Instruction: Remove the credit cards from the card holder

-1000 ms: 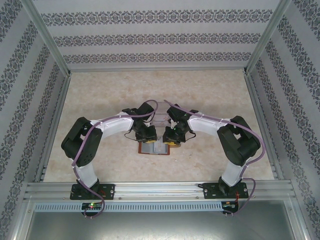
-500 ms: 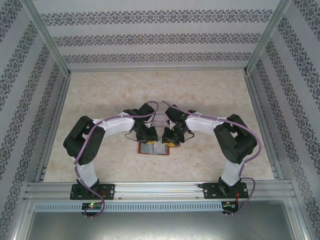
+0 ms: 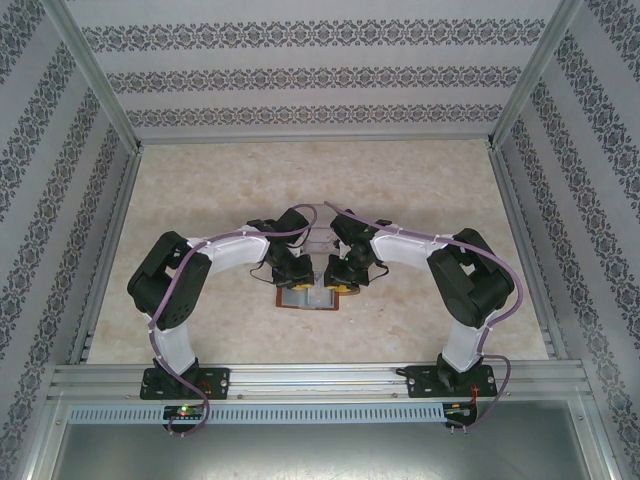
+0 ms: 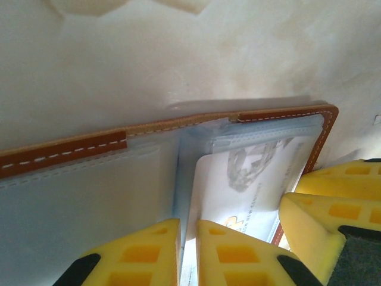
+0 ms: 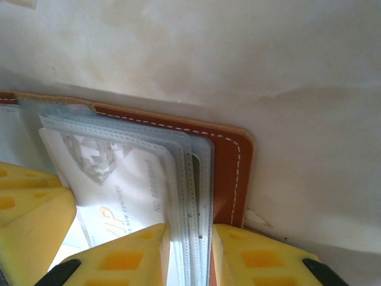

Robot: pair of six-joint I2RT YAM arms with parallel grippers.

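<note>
**A:** Where's the card holder (image 3: 307, 297) sitting, and is there room around it?

**B:** It's open flat on the marbled tabletop (image 3: 300, 180) between the two arms, long side running left to right. Clear trays beyond it, a brown object against its right side, bare stone on the left. Stitched brown leather rim, rounded corners, frosty plastic sleeves inside.

**A:** Jaws?

**B:** On the right gripper (image 5: 189, 229) they're part open astride the sleeve stack by the leather edge. On the left gripper (image 4: 187, 229) they're nearly together on a thin sleeve edge. Can't tell if the glossy pale credit card (image 4: 250, 179) is pinched too.

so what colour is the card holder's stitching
White, on the brown card holder; clearest in the right wrist view.
</note>
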